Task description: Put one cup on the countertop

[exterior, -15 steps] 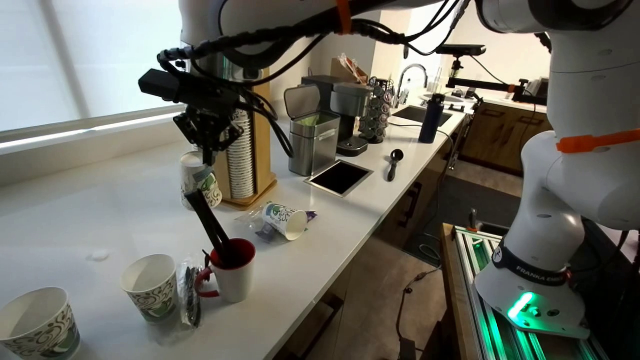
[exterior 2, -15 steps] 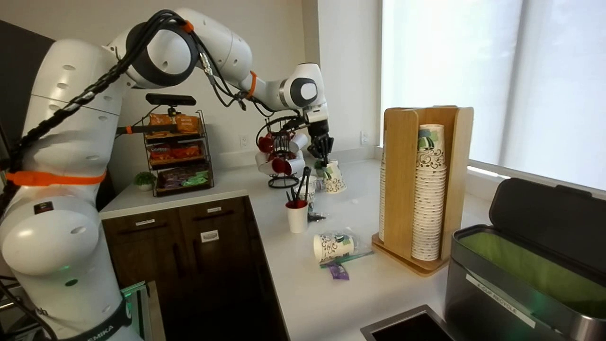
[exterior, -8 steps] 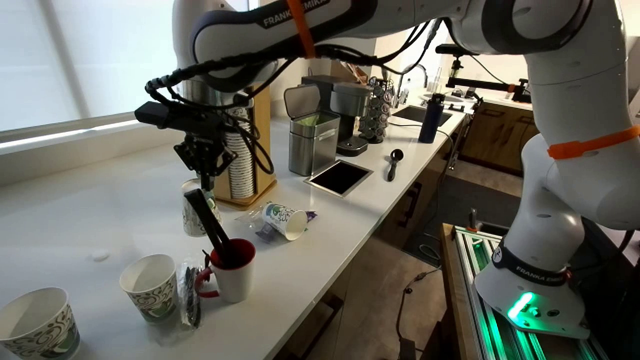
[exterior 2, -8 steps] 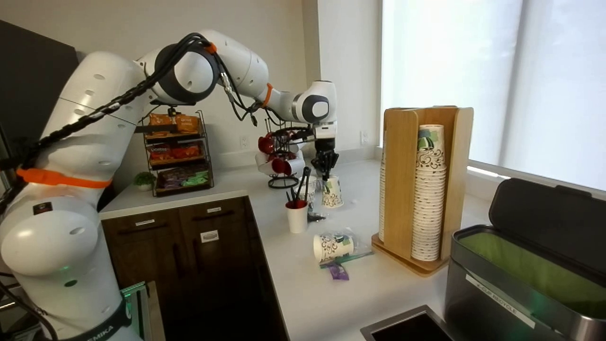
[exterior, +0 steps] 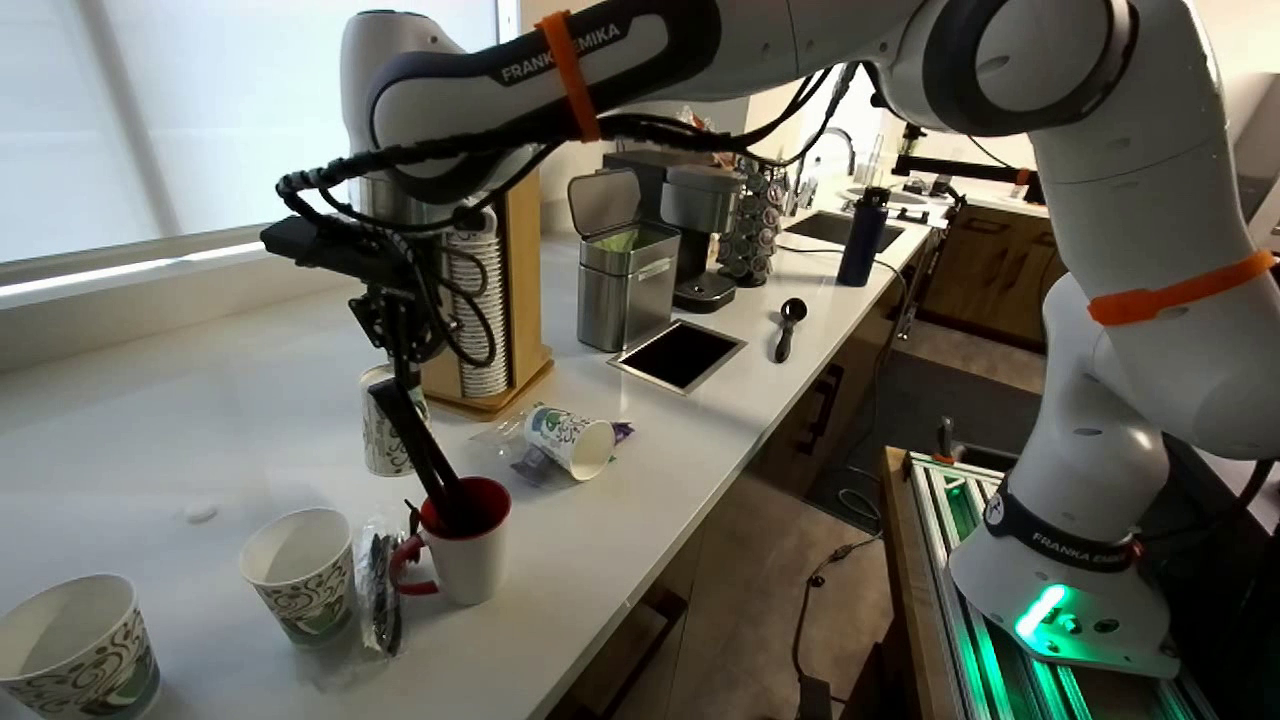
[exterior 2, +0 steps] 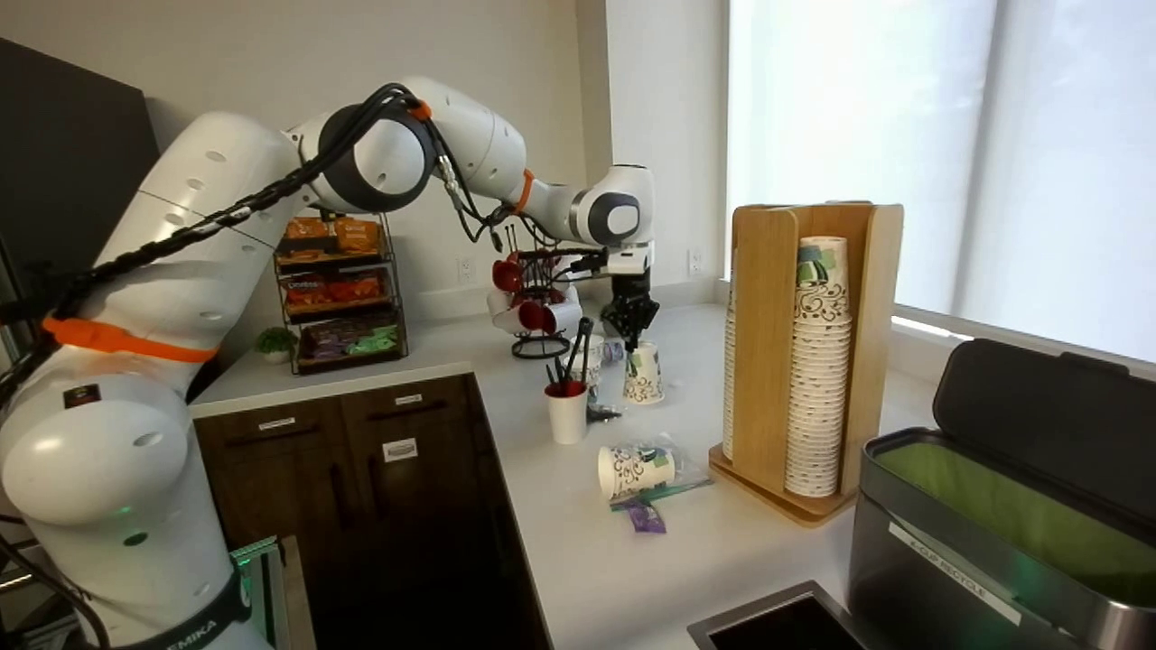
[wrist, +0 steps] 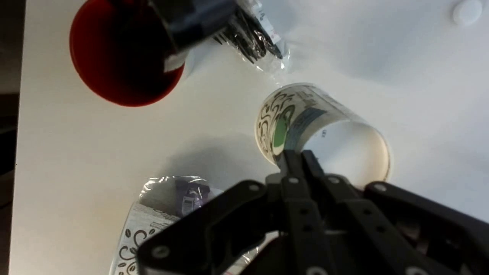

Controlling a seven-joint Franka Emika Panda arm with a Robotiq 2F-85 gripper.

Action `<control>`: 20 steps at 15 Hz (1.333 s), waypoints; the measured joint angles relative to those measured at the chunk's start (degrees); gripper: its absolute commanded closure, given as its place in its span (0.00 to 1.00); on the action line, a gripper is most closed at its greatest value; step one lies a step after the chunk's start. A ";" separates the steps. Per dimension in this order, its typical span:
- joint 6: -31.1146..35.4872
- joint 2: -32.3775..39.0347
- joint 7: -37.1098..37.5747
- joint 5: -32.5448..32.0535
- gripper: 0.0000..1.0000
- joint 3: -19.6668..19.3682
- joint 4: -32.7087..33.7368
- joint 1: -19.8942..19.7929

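Observation:
The cup (exterior: 383, 440) is whitish paper with green-grey print and is upside down, wide mouth downward. It also shows in an exterior view (exterior 2: 644, 384) and in the wrist view (wrist: 324, 126), where its recessed base faces up. My gripper (wrist: 298, 154) is shut on the edge of that base, one fingertip inside the recess and one outside. The gripper shows above the cup in both exterior views (exterior: 405, 378) (exterior 2: 630, 346). The cup is upright in line, low over the off-white countertop (exterior: 250, 430); I cannot tell whether its mouth touches the surface.
A red-lined mug (exterior: 470, 560) with black utensils stands close to the held cup. Two upright paper cups (exterior: 300, 575) (exterior: 80, 640) and bagged cutlery (exterior: 380, 590) are nearby. A fallen paper cup (exterior 2: 637, 469) lies in plastic. A wooden holder (exterior 2: 763, 334) bears the cup stack (exterior 2: 817, 406).
My gripper has lowered the cup toward the countertop, mostly between the oldest frames and half a second ago. Since then gripper and cup have shifted only slightly. The other objects have not moved.

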 measured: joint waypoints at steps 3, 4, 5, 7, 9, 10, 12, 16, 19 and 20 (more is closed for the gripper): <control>-0.09 0.95 2.77 0.00 0.98 -0.39 0.94 0.26; -0.21 1.17 3.50 0.00 0.98 -0.44 1.13 0.30; -0.44 1.35 4.18 0.00 0.98 -0.48 1.33 0.33; -1.29 1.76 5.12 0.00 0.98 -0.53 1.97 0.38; -2.23 2.07 5.88 -0.02 0.98 -0.54 2.54 0.41; -2.63 2.19 6.27 -0.04 0.98 -0.55 2.73 0.42; -3.78 2.51 6.78 -0.04 0.70 -0.55 3.41 0.45; -5.11 3.15 7.36 -0.05 0.46 -0.55 4.55 0.48; -5.56 3.45 7.84 -0.05 0.24 -0.55 5.25 0.48; -5.56 3.46 7.96 -0.05 0.17 -0.55 5.36 0.48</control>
